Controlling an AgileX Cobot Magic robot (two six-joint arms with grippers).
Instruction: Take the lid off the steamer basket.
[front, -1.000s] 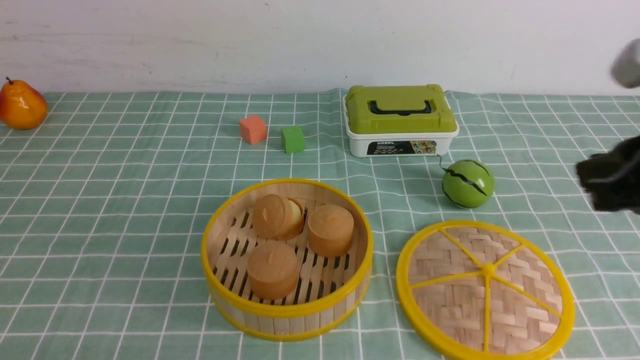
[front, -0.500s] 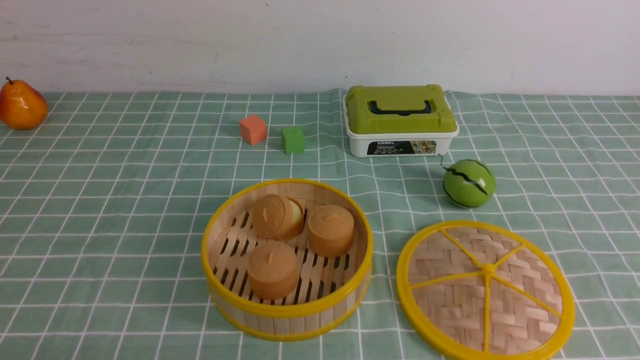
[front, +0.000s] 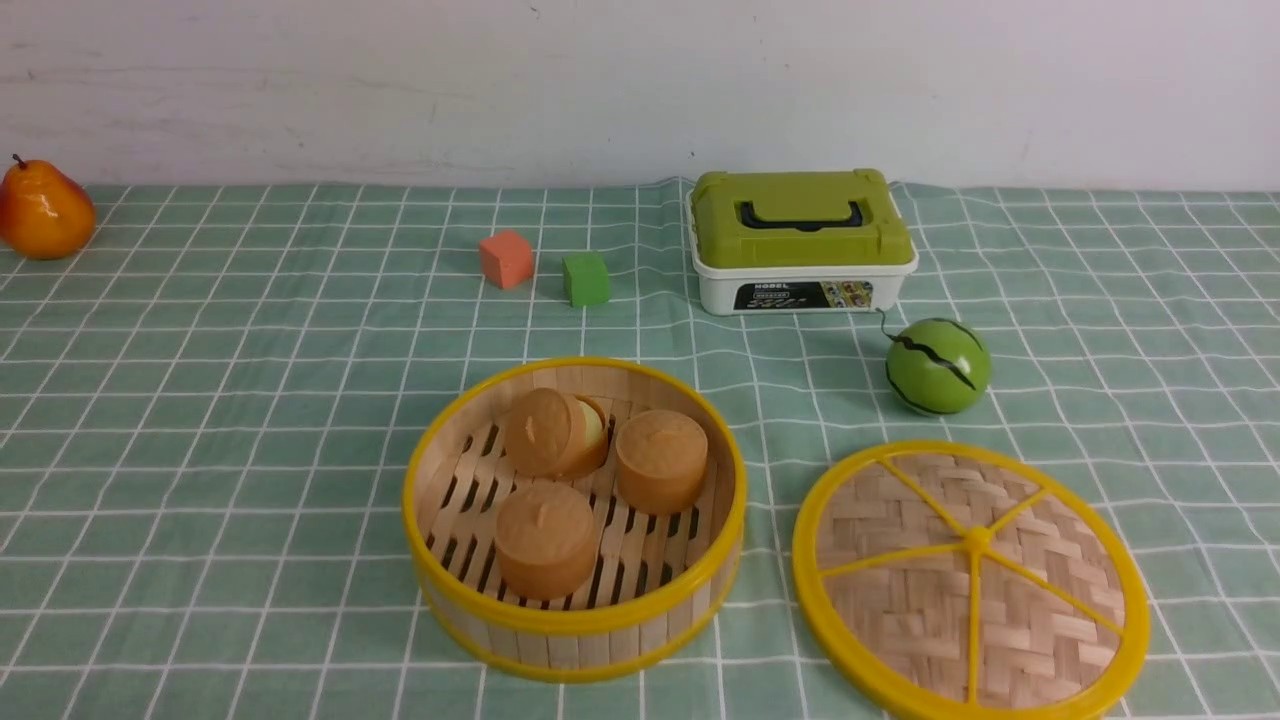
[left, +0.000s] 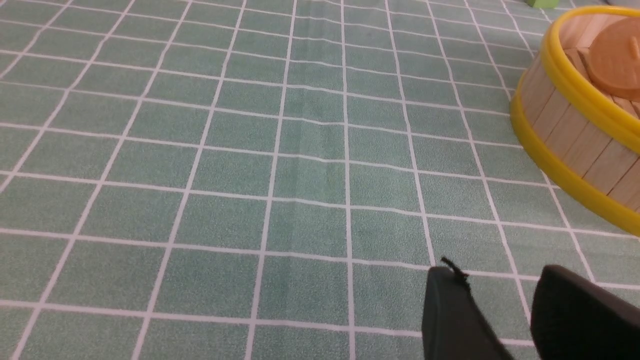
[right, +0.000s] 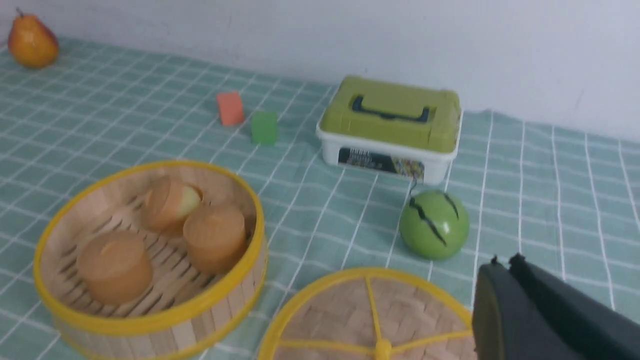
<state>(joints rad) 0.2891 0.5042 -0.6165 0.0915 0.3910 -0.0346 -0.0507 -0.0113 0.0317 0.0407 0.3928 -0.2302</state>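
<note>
The steamer basket (front: 575, 622) stands uncovered at the front middle of the checked cloth, with three brown round buns (front: 545, 537) on its slatted floor. The lid (front: 935, 600) lies flat on the cloth just right of the basket, apart from it. Neither arm shows in the front view. In the right wrist view my right gripper (right: 505, 263) is shut on nothing, held high above the table, off to the right of the lid (right: 345, 315), with the basket (right: 150, 325) beyond. In the left wrist view my left gripper (left: 497, 275) is open and empty, low over bare cloth beside the basket (left: 575, 130).
A white box with a green lid (front: 800, 240) stands at the back, and a green melon ball (front: 937, 366) lies between it and the lid. An orange cube (front: 505, 258) and a green cube (front: 586, 278) sit behind the basket. A pear (front: 42, 210) lies far back left.
One second ago the right arm showed as a dark blur at the front view's right edge; it has since left that view. Basket, lid and other objects have not moved.
</note>
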